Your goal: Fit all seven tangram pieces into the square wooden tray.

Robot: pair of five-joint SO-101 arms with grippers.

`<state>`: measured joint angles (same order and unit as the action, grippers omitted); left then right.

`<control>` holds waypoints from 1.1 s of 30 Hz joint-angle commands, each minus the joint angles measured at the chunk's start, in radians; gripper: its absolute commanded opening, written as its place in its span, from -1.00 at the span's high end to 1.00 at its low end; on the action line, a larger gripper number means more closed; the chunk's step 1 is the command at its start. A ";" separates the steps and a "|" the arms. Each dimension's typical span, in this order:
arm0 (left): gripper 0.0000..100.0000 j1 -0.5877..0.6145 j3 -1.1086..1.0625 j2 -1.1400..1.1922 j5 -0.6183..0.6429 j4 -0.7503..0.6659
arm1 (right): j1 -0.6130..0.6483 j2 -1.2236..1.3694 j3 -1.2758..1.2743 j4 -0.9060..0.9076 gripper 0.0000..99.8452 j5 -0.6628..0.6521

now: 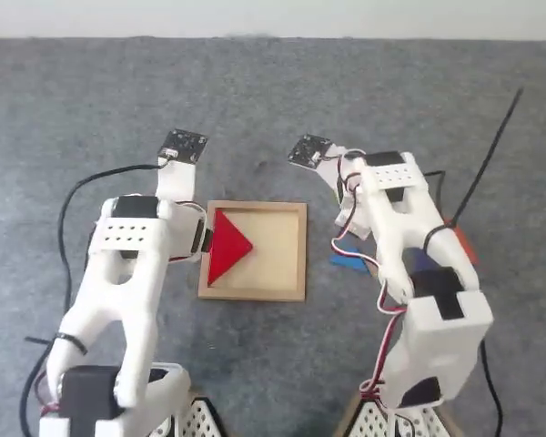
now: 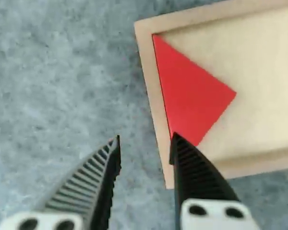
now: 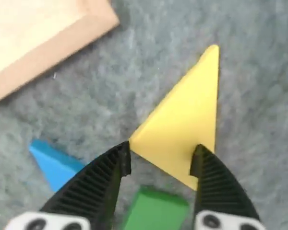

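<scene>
The square wooden tray (image 1: pixel 296 250) lies mid-table between the two arms, with a red triangle (image 1: pixel 227 246) flat inside against its left wall. My left gripper (image 2: pixel 145 143) hangs open at the tray's rim (image 2: pixel 149 86) beside the red triangle (image 2: pixel 192 91), with nothing between its fingers. To the right of the tray, my right gripper (image 3: pixel 162 151) is open and low, straddling one edge of a yellow triangle (image 3: pixel 182 120) that lies on the carpet. A blue piece (image 3: pixel 55 163) and a green piece (image 3: pixel 156 211) lie close by it.
Grey carpet covers the table. The blue piece (image 1: pixel 348 261) shows between the tray and the right arm. An orange-red piece (image 1: pixel 464 244) peeks out at that arm's far side. Cables trail from both arms.
</scene>
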<state>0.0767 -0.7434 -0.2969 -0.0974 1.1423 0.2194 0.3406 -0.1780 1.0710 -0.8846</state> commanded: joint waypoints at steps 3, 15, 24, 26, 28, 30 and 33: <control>0.68 0.006 0.012 -0.031 0.015 -0.026 | -0.012 0.045 0.060 0.010 0.66 -0.031; 0.68 0.006 0.010 -0.026 0.012 -0.025 | -0.008 0.044 0.114 0.101 0.40 -0.137; 0.68 0.044 -0.010 -0.025 0.009 -0.044 | -0.008 0.054 0.146 0.081 0.40 -0.172; 0.68 0.057 -0.013 -0.025 0.009 -0.052 | -0.012 0.077 0.149 0.062 0.40 -0.172; 0.68 0.061 -0.013 -0.025 0.009 -0.051 | -0.018 0.124 0.176 0.054 0.44 -0.172; 0.68 0.063 -0.013 -0.025 0.009 -0.051 | -0.031 0.168 0.221 0.079 0.47 -0.172; 0.68 0.061 -0.013 -0.025 0.005 -0.051 | -0.039 0.216 0.311 0.147 0.53 -0.172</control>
<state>0.1350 -0.7633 -0.2969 -0.0928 1.1147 0.2041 0.5232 0.0399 1.1845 -1.0472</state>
